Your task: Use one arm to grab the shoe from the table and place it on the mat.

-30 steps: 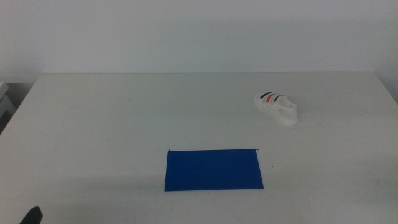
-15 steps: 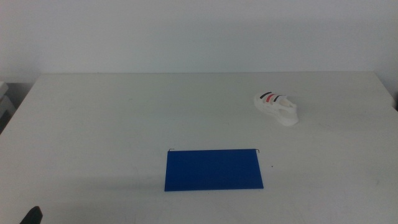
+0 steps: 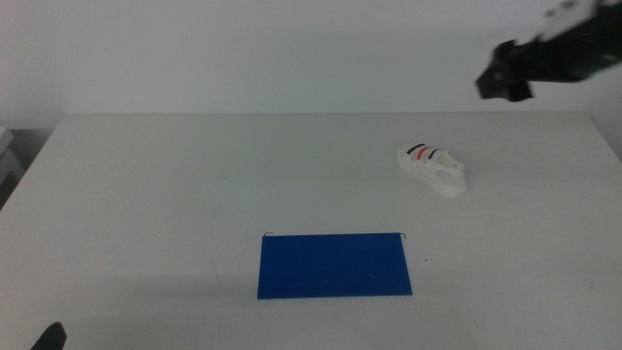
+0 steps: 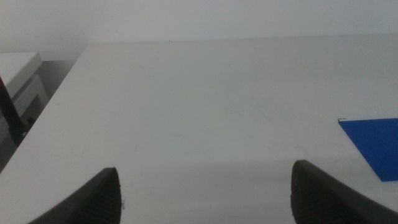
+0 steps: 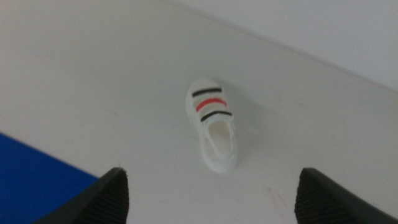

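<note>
The white shoe with two black straps and one red strap lies on the white table at the right back. The blue mat lies flat at the front middle. My right arm comes in from the upper right, high above the shoe; its gripper is blurred there. In the right wrist view the open jaws frame the shoe far below, with the mat's corner at the edge. My left gripper waits at the bottom left, open and empty over bare table, the mat's corner to one side.
A white wall stands behind the table. A pale cabinet or box sits beyond the table's left edge.
The right arm has swung into the middle view at the upper right, above the shoe. Shoe, mat and left gripper have not moved.
</note>
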Motion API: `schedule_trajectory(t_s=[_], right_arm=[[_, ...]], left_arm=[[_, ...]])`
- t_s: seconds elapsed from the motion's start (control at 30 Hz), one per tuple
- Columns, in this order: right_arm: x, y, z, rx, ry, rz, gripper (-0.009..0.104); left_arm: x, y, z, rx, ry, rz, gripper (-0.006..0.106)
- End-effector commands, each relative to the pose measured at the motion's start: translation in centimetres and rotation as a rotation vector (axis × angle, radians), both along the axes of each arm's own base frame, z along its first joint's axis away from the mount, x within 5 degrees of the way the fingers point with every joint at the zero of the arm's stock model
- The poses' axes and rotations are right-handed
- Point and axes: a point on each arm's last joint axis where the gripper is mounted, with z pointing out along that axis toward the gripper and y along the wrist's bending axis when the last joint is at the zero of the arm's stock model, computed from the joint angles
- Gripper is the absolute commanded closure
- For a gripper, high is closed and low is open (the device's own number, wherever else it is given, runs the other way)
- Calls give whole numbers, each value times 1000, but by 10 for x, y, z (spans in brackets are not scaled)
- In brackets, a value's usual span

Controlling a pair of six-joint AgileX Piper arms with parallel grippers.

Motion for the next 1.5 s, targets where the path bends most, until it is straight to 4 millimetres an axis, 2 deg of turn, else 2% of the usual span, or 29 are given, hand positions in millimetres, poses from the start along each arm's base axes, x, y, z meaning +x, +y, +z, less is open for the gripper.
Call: schedule_trajectory(t_s=[0.0, 0.2, 0.43, 0.77, 1.0, 1.17, 1.37, 1.4, 1.43, 1.47], right_arm=[[20, 4, 10, -35, -6, 43, 20], [76, 16, -17, -88, 135, 109, 20], [122, 24, -48, -103, 165, 135, 20], [157, 28, -113, -202, 195, 211, 20], [170, 29, -142, -205, 194, 204, 22], [172, 30, -152, -205, 213, 205, 34], [172, 30, -158, -205, 224, 206, 57], [172, 30, -157, -206, 225, 207, 63], [168, 30, -150, -188, 243, 197, 84], [165, 31, -142, -169, 245, 193, 93]], left_arm=[[1, 0, 5, -16, -85, 3, 7], [1, 0, 5, -16, -85, 3, 7], [1, 0, 5, -16, -85, 3, 7], [1, 0, 5, -16, -85, 3, 7], [1, 0, 5, -16, -85, 3, 7], [1, 0, 5, -16, -85, 3, 7], [1, 0, 5, -16, -85, 3, 7], [1, 0, 5, -16, -85, 3, 7], [1, 0, 5, -16, -85, 3, 7], [1, 0, 5, -16, -85, 3, 7]])
